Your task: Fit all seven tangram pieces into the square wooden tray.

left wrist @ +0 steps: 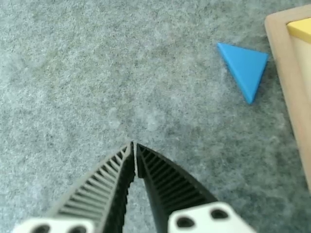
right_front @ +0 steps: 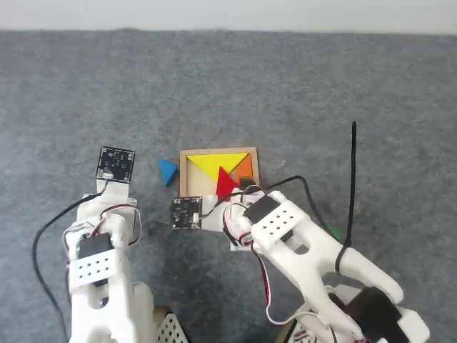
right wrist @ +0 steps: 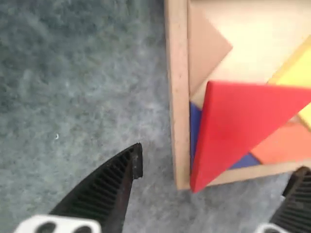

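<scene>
Red triangle (right wrist: pixel 238 126) lies tilted over the tray's (right wrist: pixel 177 97) near edge, not seated, so the right gripper (right wrist: pixel 218 167) straddles it, jaws spread wide, likely to nudge. Left gripper (left wrist: pixel 134 148), pinched together, hovers by the blue triangle (left wrist: pixel 245 68) left of the tray.

Likely a robotics lab: white arms (right_front: pixel 100 271) stand on a grey-carpeted desk (right_front: pixel 357 86), with a pale wall (right_front: pixel 228 14) at 12 o'clock.

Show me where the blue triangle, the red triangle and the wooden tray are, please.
blue triangle (left wrist: pixel 244 68), left wrist view, middle of its top face.
red triangle (right wrist: pixel 233 126), right wrist view, middle of its red face.
wooden tray (right wrist: pixel 177 73), right wrist view, on its raised rim.
</scene>
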